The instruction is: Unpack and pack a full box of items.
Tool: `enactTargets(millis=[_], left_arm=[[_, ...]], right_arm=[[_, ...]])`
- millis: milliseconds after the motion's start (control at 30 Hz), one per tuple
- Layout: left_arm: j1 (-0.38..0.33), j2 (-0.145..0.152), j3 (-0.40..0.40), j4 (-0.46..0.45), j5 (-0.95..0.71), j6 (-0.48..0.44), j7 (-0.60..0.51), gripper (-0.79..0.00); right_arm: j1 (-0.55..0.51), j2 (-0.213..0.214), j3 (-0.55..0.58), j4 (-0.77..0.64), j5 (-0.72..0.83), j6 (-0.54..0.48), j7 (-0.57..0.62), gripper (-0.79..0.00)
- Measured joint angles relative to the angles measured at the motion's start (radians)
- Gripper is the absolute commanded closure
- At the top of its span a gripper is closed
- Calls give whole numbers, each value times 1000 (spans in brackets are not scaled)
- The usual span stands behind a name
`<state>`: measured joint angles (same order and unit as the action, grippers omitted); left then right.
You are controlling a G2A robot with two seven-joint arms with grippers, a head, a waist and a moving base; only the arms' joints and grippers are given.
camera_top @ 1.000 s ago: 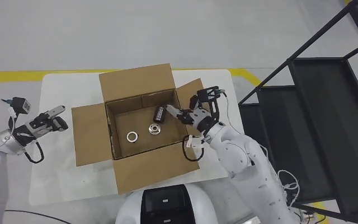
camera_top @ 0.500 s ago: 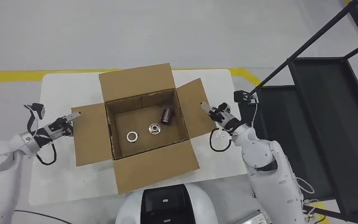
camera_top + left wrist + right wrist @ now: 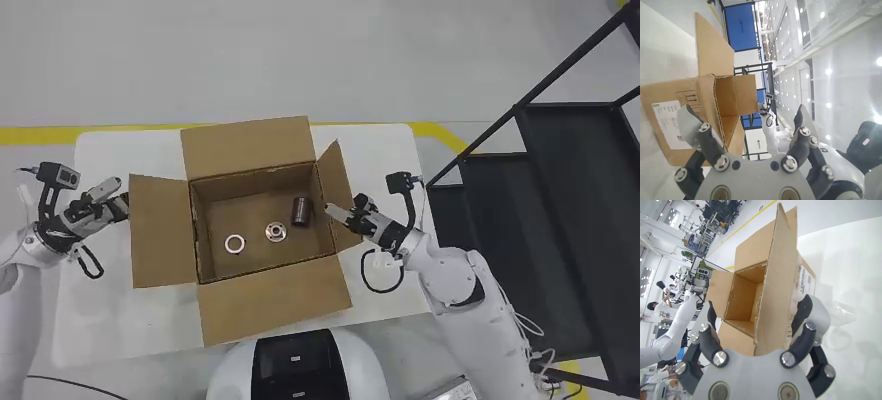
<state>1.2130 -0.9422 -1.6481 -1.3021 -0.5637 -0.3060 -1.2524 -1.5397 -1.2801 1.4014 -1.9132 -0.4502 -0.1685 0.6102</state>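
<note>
On the white table (image 3: 100, 310) stands an open brown cardboard box (image 3: 262, 180), its 4 flaps folded outward. Inside, on the floor of the box, lie 3 items: a flat silver metal ring (image 3: 237, 243) toward the left, a small silvery flanged metal piece (image 3: 276, 232) just right of it, and a dark cylindrical can (image 3: 299, 209) farther right, near the right wall.

At the left side of the box, the left gripper (image 3: 115, 197) sits at the outer edge of the left flap (image 3: 160, 235). Its wrist view shows the left gripper (image 3: 742, 109) with fingers spread wide and the flap's corrugated edge running between them. Whether either finger touches the cardboard cannot be told.

At the right side, the right gripper (image 3: 345, 213) is at the right flap (image 3: 333, 175), which stands raised and tilted rather than flat. The right wrist view shows the right gripper (image 3: 759, 306) released, with 1 finger on each side of the flap's torn edge and nothing clamped.
</note>
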Motion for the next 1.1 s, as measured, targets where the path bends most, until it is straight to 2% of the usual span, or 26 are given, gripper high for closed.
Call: enactTargets(millis=[333, 633, 1100], left_arm=[[-126, -9, 135, -60, 75, 22, -62, -785], [-249, -19, 273, -38, 198, 40, -95, -785], [-315, -34, 443, -36, 436, 28, -52, -785]], right_arm=[[82, -7, -140, 76, -25, 7, 33, -785], [160, -18, -252, 159, -24, 17, 33, -785], [169, -12, -291, 136, -107, 67, 41, -785]])
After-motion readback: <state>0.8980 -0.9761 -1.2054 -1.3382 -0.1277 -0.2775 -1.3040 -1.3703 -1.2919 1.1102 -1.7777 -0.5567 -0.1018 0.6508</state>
